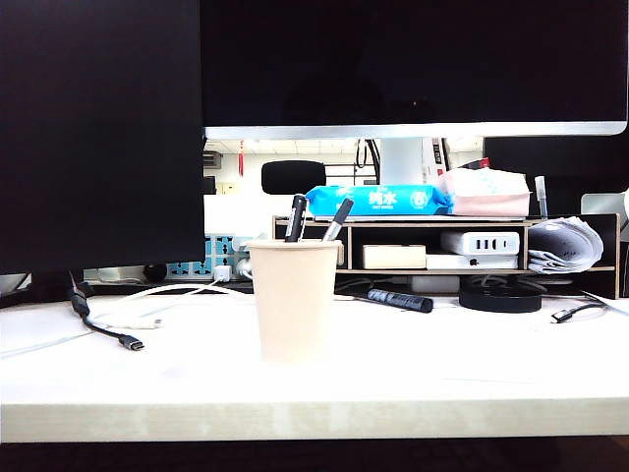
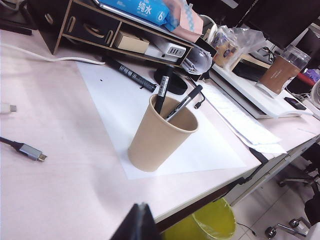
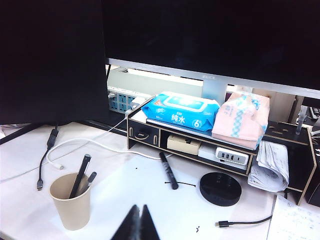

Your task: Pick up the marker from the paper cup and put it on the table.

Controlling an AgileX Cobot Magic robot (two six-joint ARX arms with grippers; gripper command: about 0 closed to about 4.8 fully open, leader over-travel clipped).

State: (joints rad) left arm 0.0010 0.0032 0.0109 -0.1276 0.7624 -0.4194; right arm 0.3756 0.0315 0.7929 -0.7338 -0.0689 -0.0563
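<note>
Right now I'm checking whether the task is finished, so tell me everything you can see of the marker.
The marker is thick and all black, with pale lettering along its barrel. It lies flat on the table, out of the paper cup, in front of the wooden organiser beside a round black disc. Nothing grips it; the shut right gripper hangs well clear.

The paper cup is matt, plain cream paper with a smooth wall, standing on a table whose top is smooth white with a pale wood-look front edge. The marker lying beyond it looks like matt black plastic. The wipes pack on the dark wooden shelf is glossy blue plastic film.
</note>
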